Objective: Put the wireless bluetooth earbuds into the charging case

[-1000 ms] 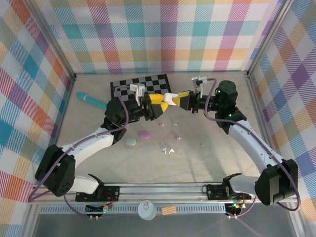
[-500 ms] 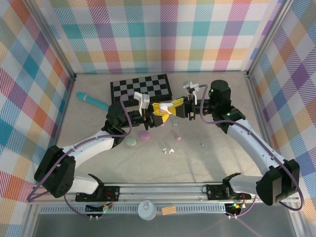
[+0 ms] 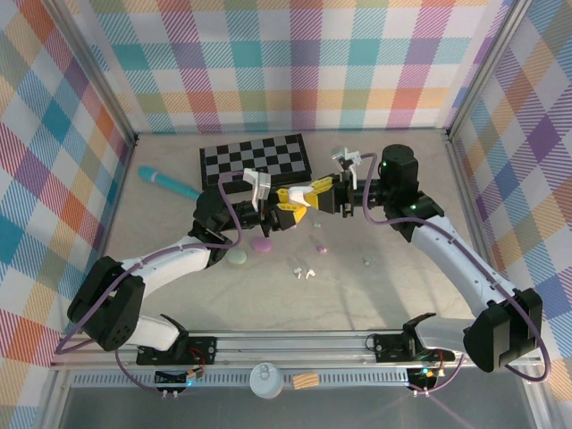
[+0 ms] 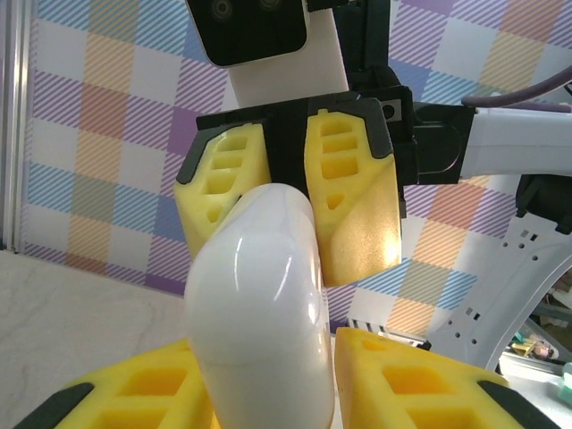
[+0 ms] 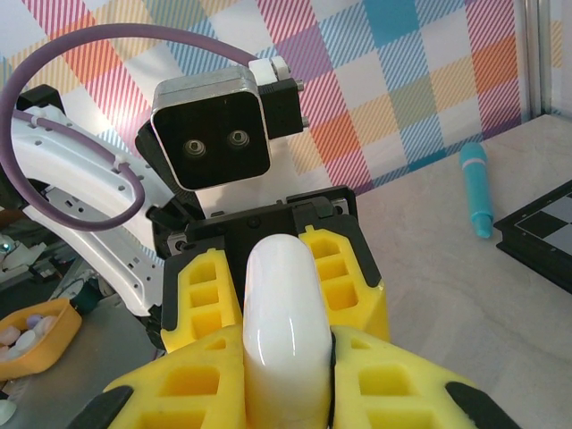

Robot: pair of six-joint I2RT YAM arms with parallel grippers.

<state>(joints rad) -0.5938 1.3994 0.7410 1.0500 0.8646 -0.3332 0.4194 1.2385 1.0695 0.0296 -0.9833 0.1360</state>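
A white pebble-shaped charging case (image 3: 308, 191) hangs in the air above the middle of the table, held by my right gripper. My left gripper (image 3: 289, 202) is part open around one end of the case (image 4: 255, 313). From the other side, my right gripper (image 3: 322, 193) is shut on the opposite end (image 5: 284, 322). In the left wrist view my left gripper (image 4: 268, 366) flanks the case at the bottom edge. My right gripper (image 5: 286, 380) clamps it low in the right wrist view. Two white earbuds (image 3: 304, 272) lie on the table below. Tiny pink (image 3: 323, 249) and pale green (image 3: 366, 261) buds lie nearby.
A pink case (image 3: 261, 243) and a pale green case (image 3: 237, 257) rest under the left arm. A checkerboard (image 3: 255, 157) lies at the back, with a teal pen (image 3: 166, 182) to its left. Checked walls enclose three sides.
My left gripper has partly closed around the white case that my right gripper holds. Both grippers came closer together and a little towards the front, then held still.
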